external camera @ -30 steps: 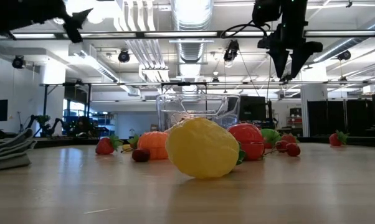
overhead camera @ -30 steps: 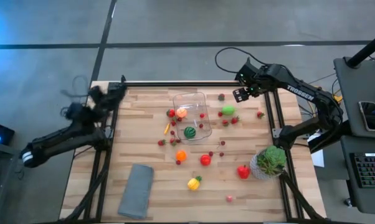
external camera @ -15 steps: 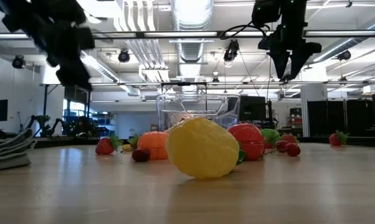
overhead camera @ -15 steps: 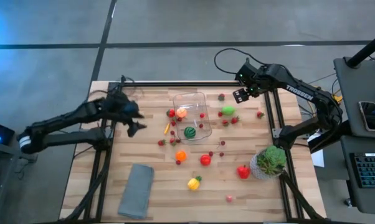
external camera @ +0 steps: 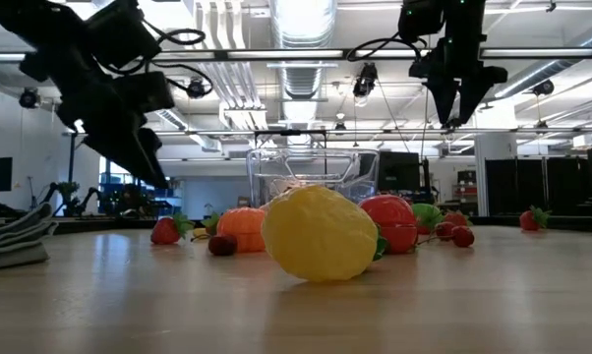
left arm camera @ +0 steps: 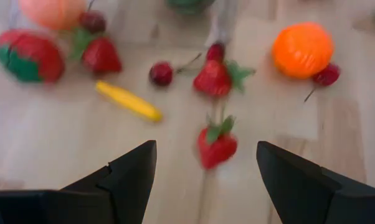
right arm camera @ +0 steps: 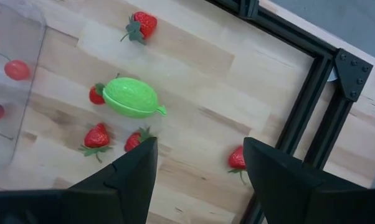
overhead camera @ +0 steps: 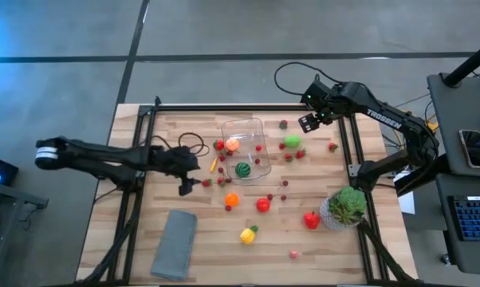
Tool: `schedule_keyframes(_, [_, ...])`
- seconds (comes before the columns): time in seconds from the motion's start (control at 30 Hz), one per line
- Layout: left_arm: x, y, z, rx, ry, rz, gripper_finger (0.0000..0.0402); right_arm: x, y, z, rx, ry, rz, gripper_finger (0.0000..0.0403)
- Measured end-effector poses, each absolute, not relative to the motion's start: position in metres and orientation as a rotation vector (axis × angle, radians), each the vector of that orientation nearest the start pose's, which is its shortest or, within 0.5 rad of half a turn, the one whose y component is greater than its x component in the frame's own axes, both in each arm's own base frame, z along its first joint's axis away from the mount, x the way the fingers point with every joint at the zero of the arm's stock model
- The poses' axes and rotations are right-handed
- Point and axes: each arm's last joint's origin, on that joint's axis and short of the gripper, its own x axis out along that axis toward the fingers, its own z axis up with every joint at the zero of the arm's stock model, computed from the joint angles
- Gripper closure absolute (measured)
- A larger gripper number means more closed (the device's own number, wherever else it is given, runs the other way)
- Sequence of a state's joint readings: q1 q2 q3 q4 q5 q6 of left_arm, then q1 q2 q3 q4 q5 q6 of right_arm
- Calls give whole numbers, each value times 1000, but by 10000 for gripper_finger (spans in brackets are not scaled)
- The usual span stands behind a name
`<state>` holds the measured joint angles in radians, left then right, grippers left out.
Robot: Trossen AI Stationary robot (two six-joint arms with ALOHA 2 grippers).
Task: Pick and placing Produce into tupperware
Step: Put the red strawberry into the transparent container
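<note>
left tool (overhead camera: 186,182): fingers apart, holds nothing, touches nothing; hangs over the table's left-middle, just left of the produce, above a strawberry (left arm camera: 216,144).
right tool (overhead camera: 308,121): fingers apart, empty; raised near the far edge, right of the tupperware.
tupperware (overhead camera: 248,129): one, clear, far-middle of the table; green piece, peach piece and a few berries inside.
produce: scattered mid-table; two yellow (overhead camera: 248,234), one orange (overhead camera: 231,199), one green (overhead camera: 292,141), two big red, many small berries, not countable.
cloth (overhead camera: 173,244): one, near-left.
plant (overhead camera: 345,206): one, right edge.
</note>
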<state>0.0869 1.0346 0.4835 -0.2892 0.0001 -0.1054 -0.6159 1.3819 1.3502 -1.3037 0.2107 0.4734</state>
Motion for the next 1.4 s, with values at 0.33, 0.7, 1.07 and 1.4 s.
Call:
schedule_keyframes(0.33, [215,6,150,-116,950,53,139,192,-143,322,643,1171,-1003,174])
schedule_keyframes(0.7, [226,7,134,-103,972,82,153,192,-143,321,625,1182,-988,174])
schedule_keyframes(1.07, [228,8,131,-83,985,119,262,192,-143,321,600,1196,-968,174])
schedule_keyframes(1.4, [228,16,188,20,746,264,274,192,-143,321,592,1200,-962,175])
